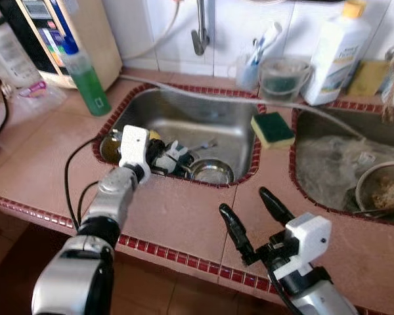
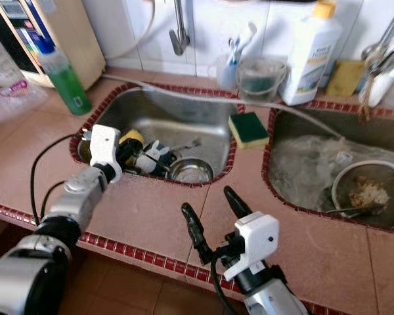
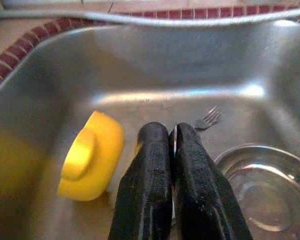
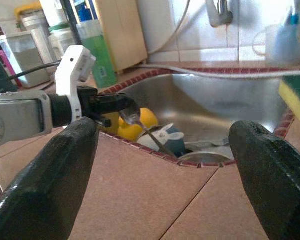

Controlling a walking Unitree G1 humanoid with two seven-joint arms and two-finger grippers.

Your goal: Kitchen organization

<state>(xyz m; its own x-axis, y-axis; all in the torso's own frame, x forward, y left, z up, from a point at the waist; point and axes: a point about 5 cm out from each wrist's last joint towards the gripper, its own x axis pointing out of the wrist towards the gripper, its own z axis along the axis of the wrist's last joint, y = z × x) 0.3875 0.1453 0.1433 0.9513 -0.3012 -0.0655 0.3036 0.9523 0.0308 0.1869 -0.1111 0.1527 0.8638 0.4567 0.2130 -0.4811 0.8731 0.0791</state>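
Nearest to the camera, the right claw (image 1: 249, 220) hovers over the terracotta-tiled bench (image 1: 184, 216), just in front of the stainless steel left sink (image 1: 184, 118), with its two black fingers spread wide and nothing between them. Inside that sink, the left claw (image 4: 122, 107) is closed on a thin metal utensil (image 4: 150, 132) (a spoon, held by its bowl end). Its fingers (image 3: 155, 170) are pressed almost together.

My judgement: the spoon is thin and smooth, so it may turn or slip out of the grip when lifted, and it could catch on the other things lying close around it.

Within the left sink lie a yellow plastic piece (image 3: 90, 155), a steel fork (image 3: 208, 118), a round steel bowl (image 1: 211, 172) and a small white and blue object (image 4: 169, 137). On the sink's right rim rests a green and yellow sponge (image 1: 272, 129). Right of the sponge, the second sink holds a crumpled clear plastic bag (image 1: 328, 161) and a metal bowl with food remains (image 1: 384, 190).
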